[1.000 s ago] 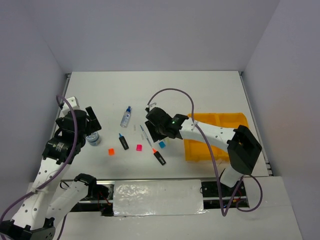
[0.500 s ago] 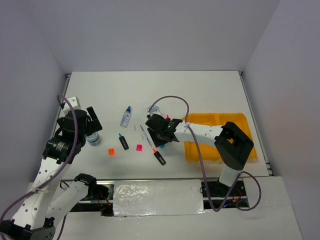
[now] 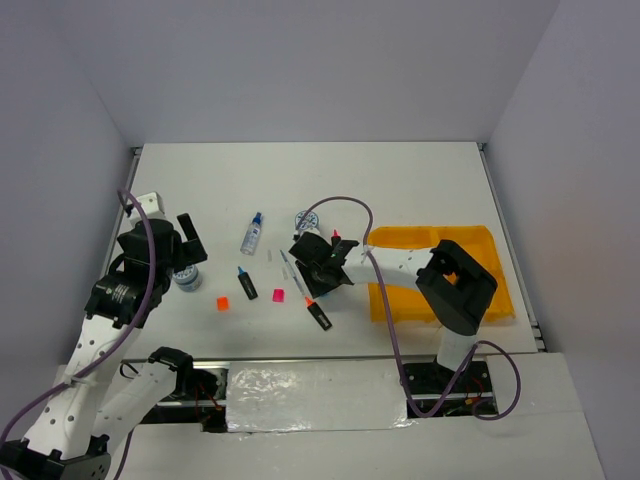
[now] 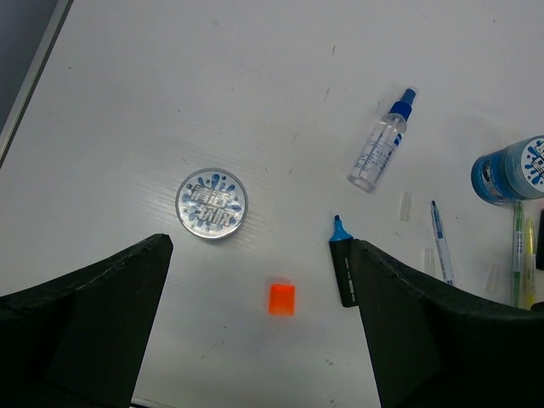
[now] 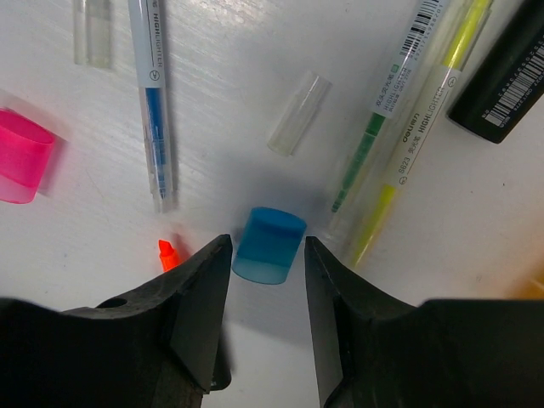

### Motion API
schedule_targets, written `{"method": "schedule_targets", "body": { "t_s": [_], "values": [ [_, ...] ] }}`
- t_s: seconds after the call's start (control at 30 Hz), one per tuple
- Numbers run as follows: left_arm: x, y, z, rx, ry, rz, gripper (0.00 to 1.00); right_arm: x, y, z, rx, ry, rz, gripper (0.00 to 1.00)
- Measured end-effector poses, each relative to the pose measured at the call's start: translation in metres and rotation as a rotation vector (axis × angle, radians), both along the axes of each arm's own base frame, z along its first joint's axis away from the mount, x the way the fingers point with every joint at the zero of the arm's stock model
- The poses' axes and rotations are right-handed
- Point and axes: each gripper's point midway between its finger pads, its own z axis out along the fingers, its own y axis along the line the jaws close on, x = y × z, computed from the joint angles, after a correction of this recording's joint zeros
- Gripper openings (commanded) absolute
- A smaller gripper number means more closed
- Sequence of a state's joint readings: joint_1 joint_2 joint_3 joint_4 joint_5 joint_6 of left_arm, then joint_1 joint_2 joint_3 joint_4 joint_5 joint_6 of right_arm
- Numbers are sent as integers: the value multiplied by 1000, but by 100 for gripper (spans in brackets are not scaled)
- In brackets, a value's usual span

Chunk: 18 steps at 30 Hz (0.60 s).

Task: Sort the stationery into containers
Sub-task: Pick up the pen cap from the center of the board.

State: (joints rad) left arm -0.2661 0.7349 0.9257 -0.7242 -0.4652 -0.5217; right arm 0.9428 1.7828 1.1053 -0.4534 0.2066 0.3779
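Blue in colour, the small block (image 5: 269, 245) sits at frame centre, exactly between the fingers of the right tool (image 5: 267, 255), which is half open and seemingly not yet gripping.

Two pots (image 4: 212, 204) (image 4: 508, 172), one bottle (image 4: 378, 153), three pens (image 5: 153, 102) (image 5: 382, 110) (image 5: 416, 127), three highlighters (image 4: 344, 270) (image 3: 318, 314) (image 5: 501, 76), three cubes (image 4: 281, 299) (image 5: 19, 166) (image 5: 269, 245)

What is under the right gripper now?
A small blue cap sits on the table between the right gripper's fingers; whether they touch it is unclear. An orange marker tip shows beside one finger. Anything beneath the fingers themselves is hidden.
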Motion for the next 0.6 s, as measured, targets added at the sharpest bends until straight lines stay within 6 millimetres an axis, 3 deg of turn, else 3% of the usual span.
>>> {"method": "schedule_targets", "body": {
  "t_s": [0.33, 0.6],
  "values": [
    [0, -2, -1, -3, 3, -10, 99, 0, 1, -8, -5, 12, -13, 45],
    [0, -2, -1, -5, 4, -12, 99, 0, 3, -8, -2, 4, -42, 25]
  ]
}}
